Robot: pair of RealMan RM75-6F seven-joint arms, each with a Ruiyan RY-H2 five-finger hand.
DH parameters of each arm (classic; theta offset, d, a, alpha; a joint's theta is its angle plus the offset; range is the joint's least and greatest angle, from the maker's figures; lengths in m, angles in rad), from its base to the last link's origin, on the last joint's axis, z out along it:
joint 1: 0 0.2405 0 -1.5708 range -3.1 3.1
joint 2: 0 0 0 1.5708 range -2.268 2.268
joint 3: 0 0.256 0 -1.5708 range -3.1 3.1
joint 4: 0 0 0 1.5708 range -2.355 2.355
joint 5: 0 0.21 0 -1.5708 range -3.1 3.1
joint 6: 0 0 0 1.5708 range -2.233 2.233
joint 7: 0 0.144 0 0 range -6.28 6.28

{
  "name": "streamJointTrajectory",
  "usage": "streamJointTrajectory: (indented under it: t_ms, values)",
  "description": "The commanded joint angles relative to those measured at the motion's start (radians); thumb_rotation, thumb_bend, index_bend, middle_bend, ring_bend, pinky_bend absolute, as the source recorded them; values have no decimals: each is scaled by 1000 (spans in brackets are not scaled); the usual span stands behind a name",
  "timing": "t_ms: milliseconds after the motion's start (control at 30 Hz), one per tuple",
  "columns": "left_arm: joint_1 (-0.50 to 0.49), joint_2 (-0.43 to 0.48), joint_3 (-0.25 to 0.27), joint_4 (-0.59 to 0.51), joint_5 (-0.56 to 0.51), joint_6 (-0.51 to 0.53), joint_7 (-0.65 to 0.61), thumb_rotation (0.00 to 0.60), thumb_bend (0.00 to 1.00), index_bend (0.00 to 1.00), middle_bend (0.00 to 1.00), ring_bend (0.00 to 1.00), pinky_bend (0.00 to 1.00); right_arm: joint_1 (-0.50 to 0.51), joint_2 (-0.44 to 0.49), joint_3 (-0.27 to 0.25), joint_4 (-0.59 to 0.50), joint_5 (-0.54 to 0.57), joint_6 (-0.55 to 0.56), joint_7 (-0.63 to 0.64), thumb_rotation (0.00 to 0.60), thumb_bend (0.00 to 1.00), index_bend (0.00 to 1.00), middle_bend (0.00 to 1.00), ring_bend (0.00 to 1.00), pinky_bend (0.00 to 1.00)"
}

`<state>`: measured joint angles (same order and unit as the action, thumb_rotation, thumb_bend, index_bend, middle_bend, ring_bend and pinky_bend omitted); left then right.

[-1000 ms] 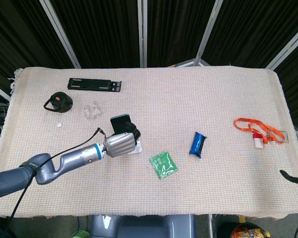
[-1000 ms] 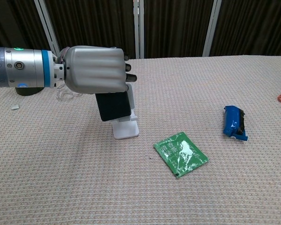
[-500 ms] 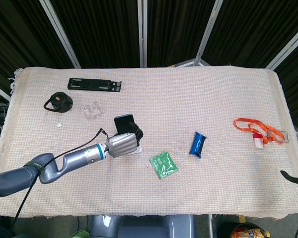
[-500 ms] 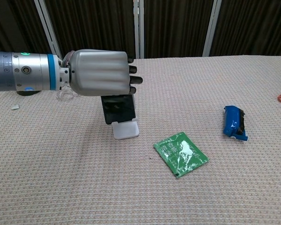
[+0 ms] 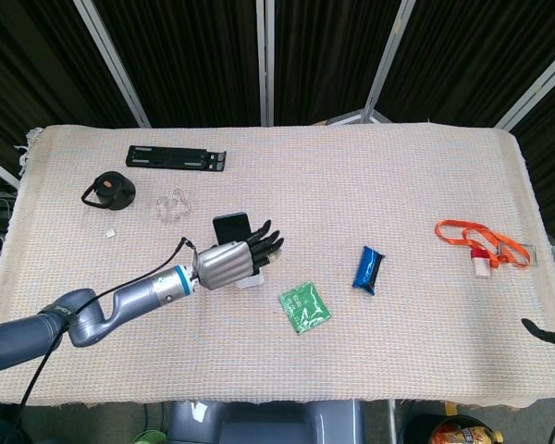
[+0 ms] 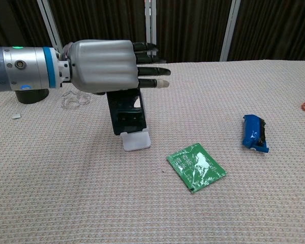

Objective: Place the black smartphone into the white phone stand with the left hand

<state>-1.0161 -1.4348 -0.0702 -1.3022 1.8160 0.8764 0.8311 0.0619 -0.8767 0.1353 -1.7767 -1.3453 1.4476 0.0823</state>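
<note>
The black smartphone (image 6: 125,112) (image 5: 230,227) leans upright in the white phone stand (image 6: 135,140) (image 5: 249,280) left of the table's middle. My left hand (image 6: 104,66) (image 5: 229,261) hovers just above and in front of the phone's top, fingers stretched out straight to the right, holding nothing. Its palm hides the phone's upper edge in the chest view. My right hand shows at the far right edge of the head view.
A green packet (image 6: 196,166) (image 5: 304,307) lies right of the stand and a blue packet (image 6: 254,133) (image 5: 368,269) further right. An orange lanyard (image 5: 481,243) lies far right. A black tray (image 5: 176,159), a black lid (image 5: 109,191) and a clear plastic piece (image 5: 171,204) sit at the back left.
My left hand let go of the smartphone and spread its fingers out. The phone, held tilted a second ago, now stands in the stand by itself.
</note>
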Motion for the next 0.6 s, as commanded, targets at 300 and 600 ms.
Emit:
streamJointTrajectory:
  t_ms: [300,600]
  values:
    - [439,142,-55,-537,-390,492,-138,600,0,0,0,0,0,-10,9,-5,-6,-20,18,4,600,0,0,0,0,0]
    - [772,228,119,-609,-378,788,-402,600,0,0,0,0,0,-5,7,-10,-11,-42,15,9,600,0,0,0,0,0]
